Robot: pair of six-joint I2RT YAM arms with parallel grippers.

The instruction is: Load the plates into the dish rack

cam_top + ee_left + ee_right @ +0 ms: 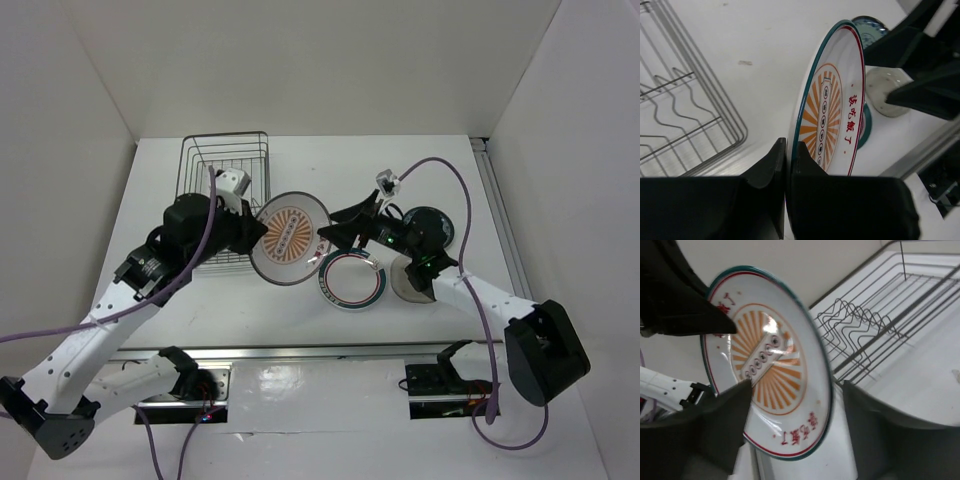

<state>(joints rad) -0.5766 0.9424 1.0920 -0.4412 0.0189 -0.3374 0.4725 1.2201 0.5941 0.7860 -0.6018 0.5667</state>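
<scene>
My left gripper (257,232) is shut on the left rim of the white plate with the orange-red centre (290,238) and holds it tilted up, just right of the dish rack (225,170). In the left wrist view the jaws (788,150) pinch the plate's rim (832,110). My right gripper (332,230) is open at the plate's right edge. In the right wrist view its wide-apart fingers (725,420) frame the plate (770,360). The green-red rimmed plate (352,278), the small beige-grey plate (412,282) and the dark teal plate (435,228) lie on the table.
The rack holds no plates; its divider prongs show in the right wrist view (860,325) and the left wrist view (675,107). White walls close in the table on three sides. A metal rail (320,350) runs along the near edge.
</scene>
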